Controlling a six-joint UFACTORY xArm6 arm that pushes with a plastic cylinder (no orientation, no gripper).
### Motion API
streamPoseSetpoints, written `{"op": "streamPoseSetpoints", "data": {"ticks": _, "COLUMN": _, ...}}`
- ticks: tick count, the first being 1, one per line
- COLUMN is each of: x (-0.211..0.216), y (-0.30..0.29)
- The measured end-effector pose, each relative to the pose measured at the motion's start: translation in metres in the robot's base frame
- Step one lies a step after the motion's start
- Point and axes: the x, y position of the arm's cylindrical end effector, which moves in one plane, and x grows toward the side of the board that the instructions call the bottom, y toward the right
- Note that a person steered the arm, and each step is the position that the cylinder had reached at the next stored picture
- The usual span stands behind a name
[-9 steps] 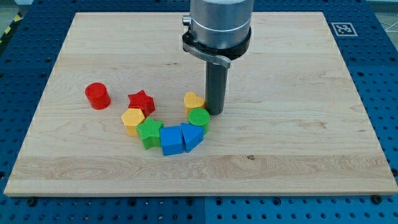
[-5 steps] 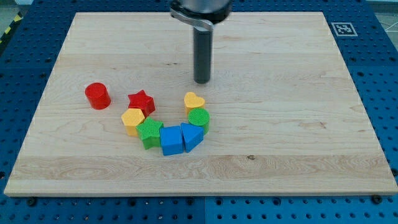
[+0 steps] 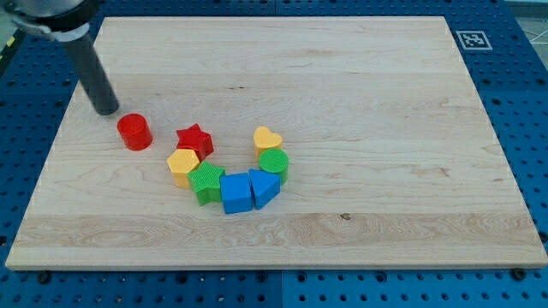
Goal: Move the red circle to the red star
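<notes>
The red circle (image 3: 134, 132) stands on the wooden board at the view's left. The red star (image 3: 194, 139) lies a short way to its right, apart from it. My tip (image 3: 106, 110) rests on the board just up and left of the red circle, close to it with a small gap showing. The rod rises toward the view's top left corner.
Below and right of the red star, a curved row of touching blocks: yellow hexagon (image 3: 182, 165), green star (image 3: 206, 182), blue cube (image 3: 235, 192), blue triangle (image 3: 263, 186), green circle (image 3: 274, 162), yellow heart (image 3: 267, 139). The board's left edge (image 3: 53, 145) is near.
My tip has swept from beside the green circle and yellow heart, up and then far left across the board, to the red circle's upper left. No block has moved.
</notes>
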Motion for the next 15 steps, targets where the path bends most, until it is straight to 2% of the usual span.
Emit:
{"op": "streamPoseSetpoints", "data": {"ticks": 2, "x": 0.059, "y": -0.01}}
{"op": "streamPoseSetpoints", "data": {"ticks": 6, "x": 0.055, "y": -0.007}}
{"op": "streamPoseSetpoints", "data": {"ticks": 9, "x": 0.057, "y": 0.022}}
{"op": "streamPoseSetpoints", "data": {"ticks": 11, "x": 0.072, "y": 0.046}}
{"op": "streamPoseSetpoints", "data": {"ticks": 13, "x": 0.062, "y": 0.057}}
{"op": "streamPoseSetpoints", "data": {"ticks": 15, "x": 0.005, "y": 0.063}}
